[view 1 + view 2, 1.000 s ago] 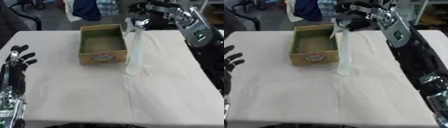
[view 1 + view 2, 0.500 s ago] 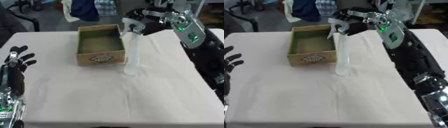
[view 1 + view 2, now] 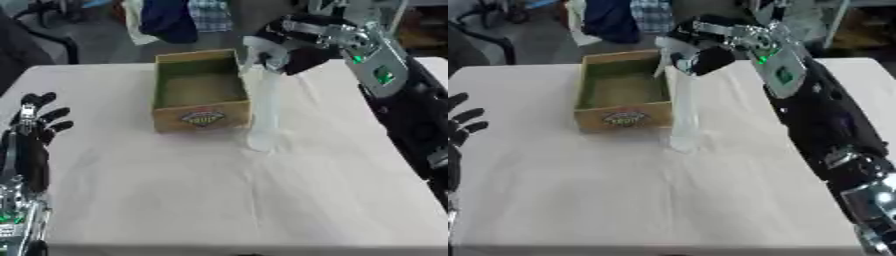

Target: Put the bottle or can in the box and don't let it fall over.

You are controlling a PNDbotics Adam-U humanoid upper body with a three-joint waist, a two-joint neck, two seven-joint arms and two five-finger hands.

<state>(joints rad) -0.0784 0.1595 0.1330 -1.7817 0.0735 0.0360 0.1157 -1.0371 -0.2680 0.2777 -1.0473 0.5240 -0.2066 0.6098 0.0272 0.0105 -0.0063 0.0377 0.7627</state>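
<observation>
A tall clear bottle (image 3: pixel 265 107) stands upright on the white tablecloth, its base just off the front right corner of the open cardboard box (image 3: pixel 201 118). My right hand (image 3: pixel 293 46) reaches in from the upper right, and its fingers are curled round the bottle's top, level with the box's right wall. The box shows a diamond-shaped label on its front wall and nothing that I can make out inside. My left hand (image 3: pixel 33 131) rests open at the lower left, fingers up, far from both.
The white-covered table (image 3: pixel 227 200) runs to its front edge at the bottom of the view. Hanging clothes (image 3: pixel 171 17) and a dark chair (image 3: pixel 22 47) lie beyond the far edge. My right forearm (image 3: pixel 815 115) crosses the table's right side.
My right hand has come down and leftward from the upper right and curled round the bottle's top. The bottle still stands beside the box. My left hand has stayed put.
</observation>
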